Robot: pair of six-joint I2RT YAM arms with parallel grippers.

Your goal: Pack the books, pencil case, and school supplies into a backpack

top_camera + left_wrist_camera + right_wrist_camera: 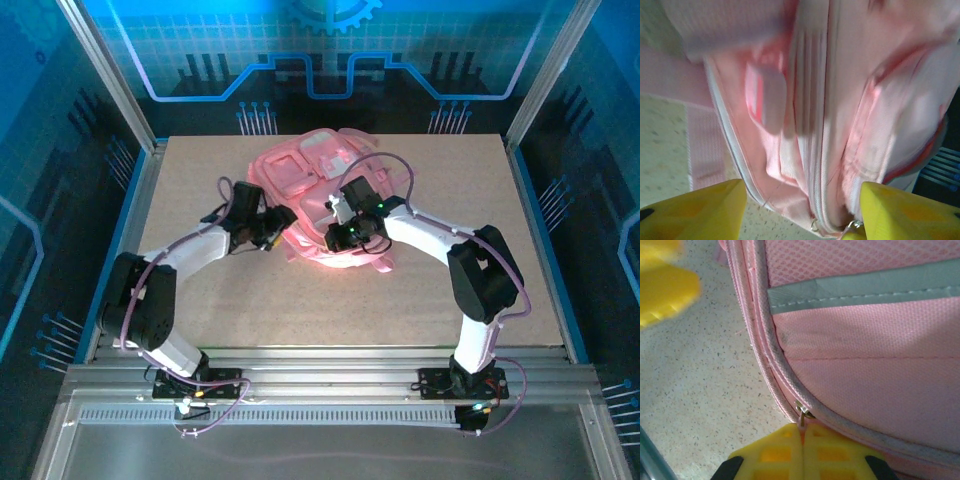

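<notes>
a: what does the overhead view show?

b: a large pink backpack (318, 185) lies in the middle of the counter (200, 300). both arms reach in to its near edge. the left tool (268, 240) is at its left side and the right tool (338, 238) is over its front.

a: and what are the tools doing?

b: in the right wrist view, the right tool's yellow fingers (775, 455) are pressed together, clamped on a small metal zip pull (804, 414) at the backpack's curved corner seam. in the left wrist view, the left tool's fingers (695, 210) stand apart, straddling the backpack's zip edge and gripping nothing.

a: what could go wrong from here?

b: most likely the zip pull slips free, since only the fingertips pinch that thin tab. it may also jam on the tight curve. with the left tool not holding the backpack, a tug could drag the whole soft backpack across the counter instead of running the zip.
</notes>
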